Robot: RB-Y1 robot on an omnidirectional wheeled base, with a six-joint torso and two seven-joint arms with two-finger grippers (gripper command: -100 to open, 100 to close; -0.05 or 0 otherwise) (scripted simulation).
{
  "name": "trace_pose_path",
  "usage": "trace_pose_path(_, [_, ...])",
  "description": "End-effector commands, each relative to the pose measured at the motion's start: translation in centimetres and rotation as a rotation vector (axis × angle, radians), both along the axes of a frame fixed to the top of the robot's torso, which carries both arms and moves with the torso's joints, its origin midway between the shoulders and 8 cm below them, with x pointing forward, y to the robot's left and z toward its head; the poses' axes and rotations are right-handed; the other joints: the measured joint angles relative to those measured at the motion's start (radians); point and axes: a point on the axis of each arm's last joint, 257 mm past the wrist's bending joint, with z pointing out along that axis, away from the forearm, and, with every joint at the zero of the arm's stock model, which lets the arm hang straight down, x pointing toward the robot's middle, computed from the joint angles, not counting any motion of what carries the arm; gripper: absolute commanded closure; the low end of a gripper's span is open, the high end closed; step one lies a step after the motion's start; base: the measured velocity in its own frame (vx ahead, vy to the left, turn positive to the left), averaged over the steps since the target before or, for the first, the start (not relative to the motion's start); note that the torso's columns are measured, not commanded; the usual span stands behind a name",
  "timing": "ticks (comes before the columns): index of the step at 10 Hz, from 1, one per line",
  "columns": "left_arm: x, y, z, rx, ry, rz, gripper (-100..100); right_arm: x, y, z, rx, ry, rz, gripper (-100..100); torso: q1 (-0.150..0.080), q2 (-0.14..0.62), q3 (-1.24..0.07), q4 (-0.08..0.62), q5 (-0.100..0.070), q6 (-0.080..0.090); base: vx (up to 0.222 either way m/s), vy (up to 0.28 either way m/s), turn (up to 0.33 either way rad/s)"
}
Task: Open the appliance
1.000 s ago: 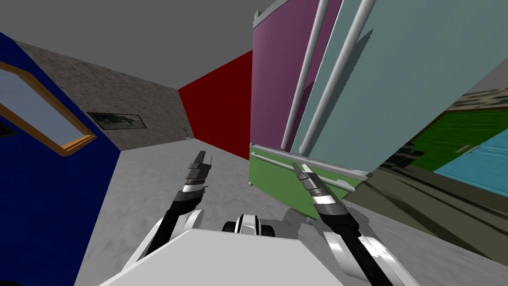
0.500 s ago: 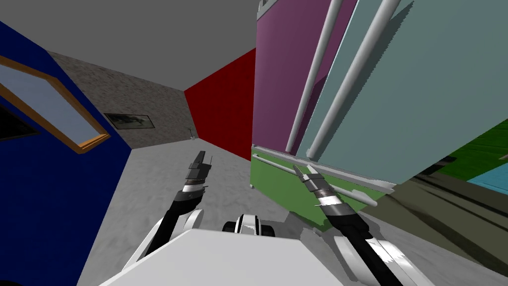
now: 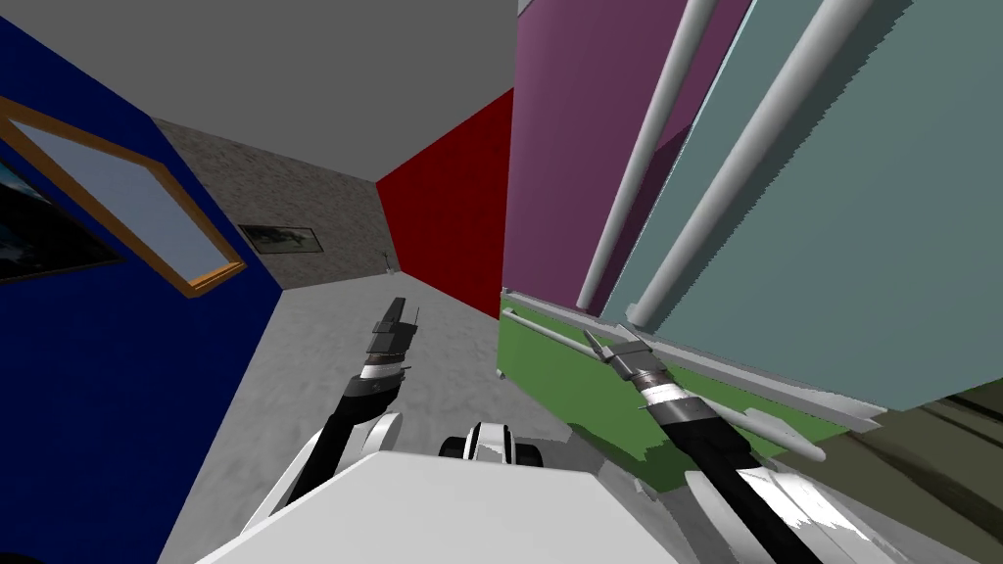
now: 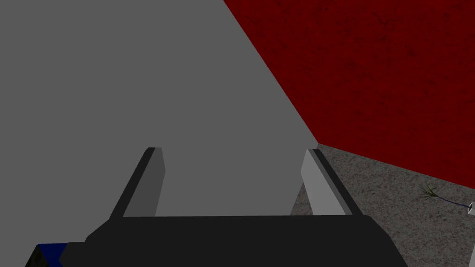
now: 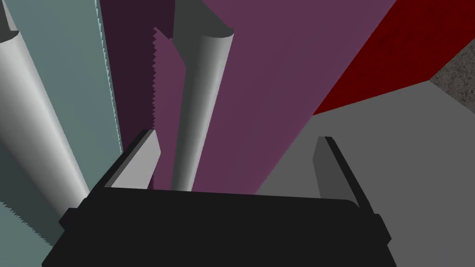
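Observation:
The appliance is a tall fridge with a purple left door [image 3: 578,147], a teal right door [image 3: 862,215] and a green bottom drawer [image 3: 568,382]. Each door carries a long grey bar handle, one purple-side [image 3: 646,157] and one teal-side [image 3: 744,166]. My right gripper [image 3: 599,343] is open at the lower ends of these bars, just above the drawer's handle [image 3: 549,335]. In the right wrist view the purple door's handle [image 5: 199,106] rises between the open fingers of the right gripper [image 5: 237,135], close to one finger [image 5: 139,162]. My left gripper [image 3: 397,311] hangs open over the floor, holding nothing.
A blue wall with a wood-framed window [image 3: 127,206] closes the left side. A red wall [image 3: 451,225] stands behind the fridge. Grey floor [image 3: 323,343] lies ahead, with a small plant-like item [image 4: 431,192] near the far wall. Olive counter [image 3: 940,441] adjoins the fridge on the right.
The whole head view has shifted: I have moved closer to the fridge, which looms larger and further right. My right gripper stays by the handles' lower ends. The left arm is unchanged.

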Motion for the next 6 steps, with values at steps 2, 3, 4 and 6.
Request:
trace_pose_path(2, [0.0,0.0,0.0,0.0,0.0,0.0,0,0.2,-1.4,-0.1,-0.201,0.024,-0.048,-100,0.0,0.001,0.001,0.0,0.0,0.0,0.076,-0.016,0.042])
trace_pose_path(3, [0.0,0.0,0.0,0.0,0.0,0.0,0,0.3,-2.0,-0.1,-0.273,0.03,-0.063,-100,0.0,0.002,0.001,0.001,0.0,0.0,0.081,-0.02,0.1])
trace_pose_path(4, [0.0,0.0,0.0,0.0,0.0,0.0,0,0.5,-2.4,0.0,-0.342,0.036,-0.077,-100,0.0,0.001,0.0,0.0,0.0,0.0,0.095,-0.011,0.113])
trace_pose_path(6, [0.0,0.0,0.0,0.0,0.0,0.0,0,0.7,-3.3,0.3,-0.467,0.043,-0.102,-100,0.0,-0.001,-0.001,0.0,0.0,0.0,0.094,-0.021,0.087])
